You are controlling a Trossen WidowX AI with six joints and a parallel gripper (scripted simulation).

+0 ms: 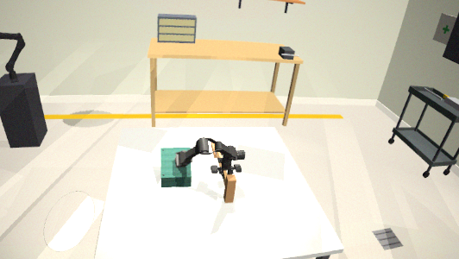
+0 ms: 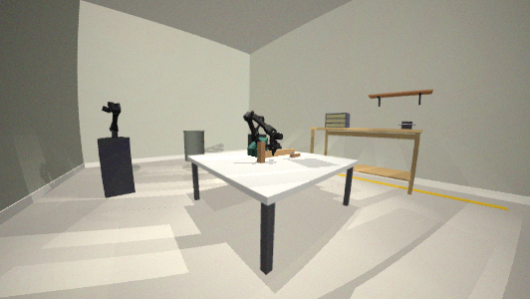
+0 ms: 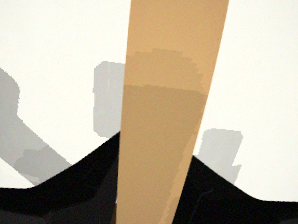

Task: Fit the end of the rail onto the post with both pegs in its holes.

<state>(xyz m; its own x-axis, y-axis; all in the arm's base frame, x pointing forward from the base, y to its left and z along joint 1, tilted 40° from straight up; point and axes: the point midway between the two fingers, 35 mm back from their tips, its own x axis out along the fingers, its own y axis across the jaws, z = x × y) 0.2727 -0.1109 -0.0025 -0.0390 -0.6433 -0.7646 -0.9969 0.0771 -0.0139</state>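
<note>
Item: the long wooden rail [image 1: 225, 174] [image 2: 281, 152] [image 3: 165, 115] lies between the tips of the pincer [image 1: 225, 172] [image 2: 273, 152] [image 3: 143, 139] and extends beyond it on both sides. The pincer is clamped on the rail, one finger against each side.

Near end: on one side of the pincer, the short wooden post [image 1: 229, 188] [image 2: 261, 151] stands upright on the desk [image 1: 267, 224] [image 2: 269, 184] [image 3: 260, 50]. The rail's end is close to it. Neither pegs nor holes can be made out, and whether wood touches wood cannot be told.

Far end: on the pincer's other side, the rail reaches the low footboard block [image 2: 295, 154]. Seating in the bracket cannot be confirmed; the arm [image 1: 203, 147] [image 2: 256, 120] obstructs much of that area from the top.

Surroundings: the arm reaches over to the pincer from the green base block [image 1: 176, 180] [image 2: 252, 149], well to one side.

Progress: grasp achieved. The rail appears roughly in line with the post and near level, though a slight tilt cannot be ruled out. Peg insertion is unverified and judged outstanding. Remaining: bring the holes onto the pegs, close any gap at the post, confirm level and bracket seating, then release. Release is not done.
</note>
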